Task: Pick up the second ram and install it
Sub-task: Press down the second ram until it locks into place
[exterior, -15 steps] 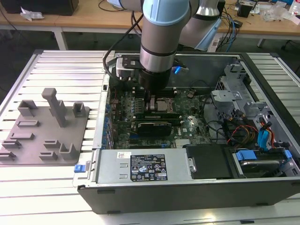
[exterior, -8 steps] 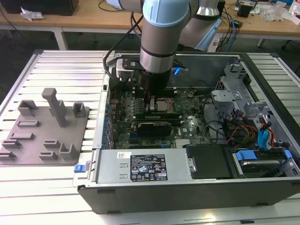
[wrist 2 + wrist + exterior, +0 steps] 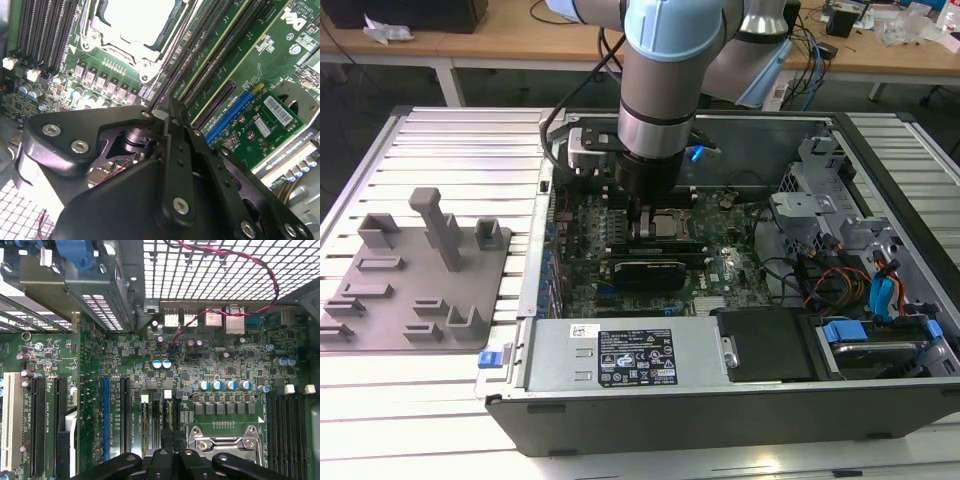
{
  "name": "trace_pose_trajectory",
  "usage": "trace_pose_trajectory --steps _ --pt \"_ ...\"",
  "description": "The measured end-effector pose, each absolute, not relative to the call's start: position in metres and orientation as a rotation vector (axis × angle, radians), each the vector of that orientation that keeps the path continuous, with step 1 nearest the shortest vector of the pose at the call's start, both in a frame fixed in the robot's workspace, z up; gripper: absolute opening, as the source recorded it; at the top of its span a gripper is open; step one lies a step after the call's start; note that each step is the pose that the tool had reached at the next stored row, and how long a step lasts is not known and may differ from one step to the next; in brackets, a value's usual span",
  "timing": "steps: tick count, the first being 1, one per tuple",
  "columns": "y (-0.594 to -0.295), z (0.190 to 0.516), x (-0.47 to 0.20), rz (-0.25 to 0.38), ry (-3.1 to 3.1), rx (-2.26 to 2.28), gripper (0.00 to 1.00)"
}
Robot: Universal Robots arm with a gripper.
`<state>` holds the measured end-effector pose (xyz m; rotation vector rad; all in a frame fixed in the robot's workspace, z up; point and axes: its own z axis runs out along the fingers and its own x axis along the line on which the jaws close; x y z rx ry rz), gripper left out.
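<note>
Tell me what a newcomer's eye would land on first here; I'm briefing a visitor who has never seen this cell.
First, the big arm reaching down into the open computer case, its hand low over the green motherboard beside the square metal CPU socket. Next, the grey studded tray lying on the slatted table at the exterior view's left.

arm: silver-and-pale-blue jointed robot arm [image 3: 658,60], wrist pointing straight down
claw: black metal claw [image 3: 167,117], fingers drawn close together
</note>
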<state>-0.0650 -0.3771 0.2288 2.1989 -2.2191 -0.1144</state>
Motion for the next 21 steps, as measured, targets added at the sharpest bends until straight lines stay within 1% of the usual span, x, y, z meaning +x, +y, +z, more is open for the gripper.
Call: trace_pose_trajectory --steps 8,17,21 --pt "-0.377 0.228 -0.065 -0.115 -2.220 2.200 0.08" --pt "-0.377 0.255 -0.065 -0.114 -2.219 2.199 0.08" --pt "-0.377 0.255 -0.062 -0.114 -2.219 2.199 0.08"
